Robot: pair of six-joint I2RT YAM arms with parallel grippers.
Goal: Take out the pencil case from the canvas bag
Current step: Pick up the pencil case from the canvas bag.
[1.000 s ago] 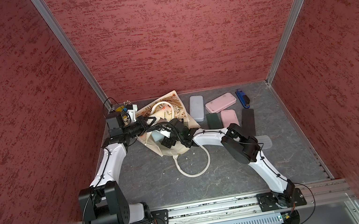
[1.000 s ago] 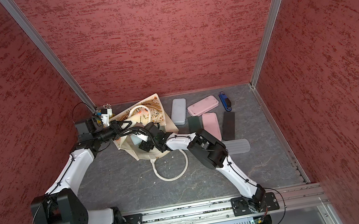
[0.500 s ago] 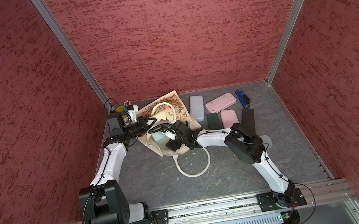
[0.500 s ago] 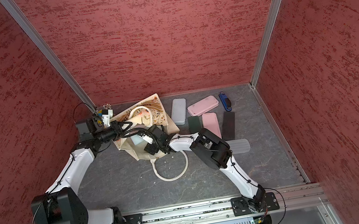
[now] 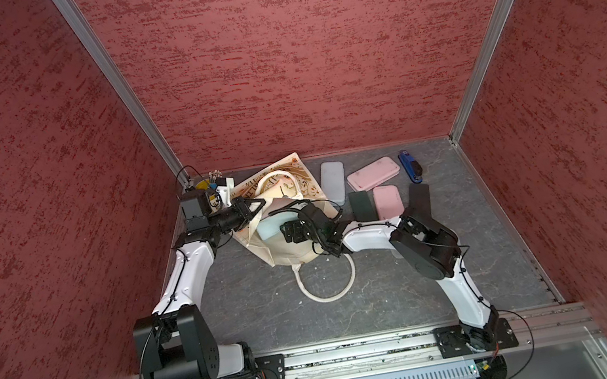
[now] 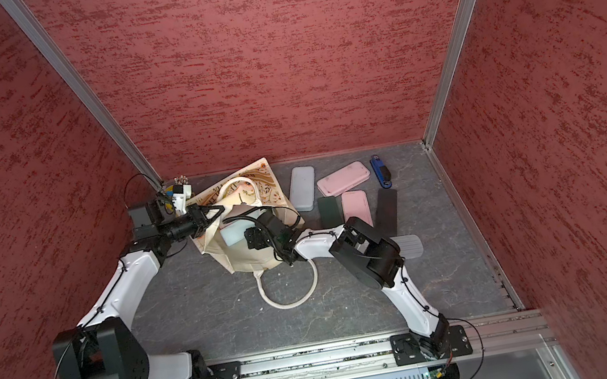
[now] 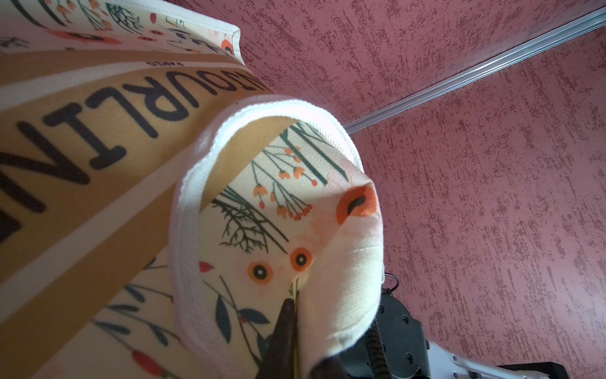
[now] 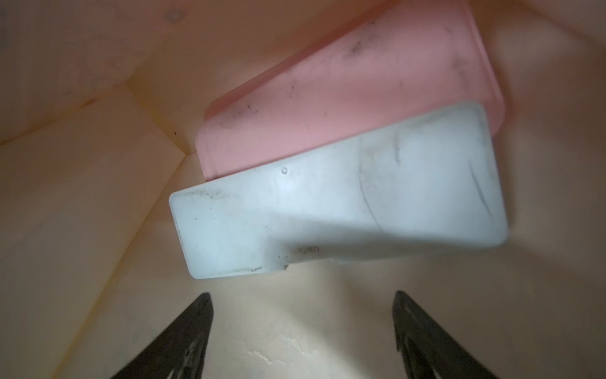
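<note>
Currently left gripper (image 7: 291, 306) is pinching canvas bag (image 5: 285, 252) at rim, jaws clamped on fabric, lifting mouth open. Right gripper (image 8: 301, 295) is reaching inside bag, jaws standing wide apart, seemingly just short of pale-blue pencil case (image 8: 328, 203). Case is lying inside bag, long axis running crosswise to gripper's reach, one short end pointing toward bag's inner fold, partly covering pink case (image 8: 344, 92) deeper in bag.

On table (image 5: 397, 308), canvas bag (image 5: 287, 249) lay far left. Inside it, one pencil case (image 8: 328, 213) overlapped a second case (image 8: 328, 108). Loose cases (image 5: 373, 174) lay right of bag; handle (image 5: 328, 299) looped nearward.
</note>
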